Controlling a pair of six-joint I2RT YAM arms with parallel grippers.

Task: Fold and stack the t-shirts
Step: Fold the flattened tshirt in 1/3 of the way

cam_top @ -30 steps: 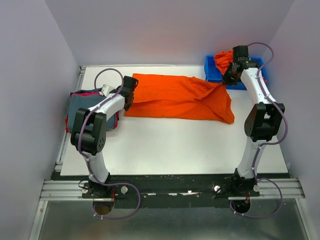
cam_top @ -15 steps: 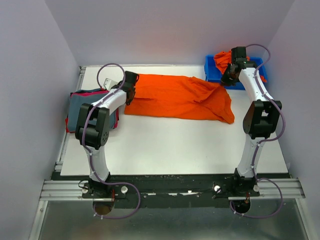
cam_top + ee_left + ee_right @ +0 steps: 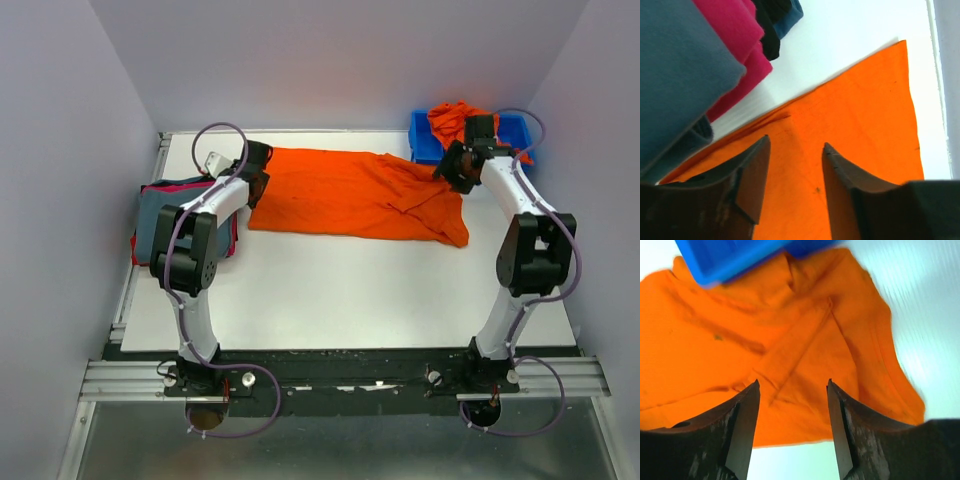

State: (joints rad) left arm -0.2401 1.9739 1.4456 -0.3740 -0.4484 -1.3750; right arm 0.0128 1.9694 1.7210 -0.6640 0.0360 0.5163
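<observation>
A bright orange t-shirt point(image 3: 355, 195) lies spread across the back of the table, wrinkled at its right end. My left gripper point(image 3: 258, 172) hovers over its left edge, open with nothing between the fingers; the left wrist view shows the gripper point(image 3: 795, 145) above flat orange cloth point(image 3: 860, 110). My right gripper point(image 3: 452, 170) stands open over the shirt's right end, and the right wrist view shows the gripper point(image 3: 793, 383) above the creased orange cloth point(image 3: 765, 335). At the left sits a folded stack with a grey-blue t-shirt point(image 3: 165, 210) point(image 3: 675, 70) on a red-pink one point(image 3: 735, 30).
A blue plastic bin point(image 3: 425, 140) point(image 3: 740, 255) stands at the back right with another orange shirt point(image 3: 455, 118) bunched in it. White walls close in the back and sides. Bare white table point(image 3: 350, 290) stretches in front of the spread shirt.
Both grippers have gone from shut to open and let go of the orange shirt's ends. The right gripper has dropped from the bin's edge toward the shirt's right end.
</observation>
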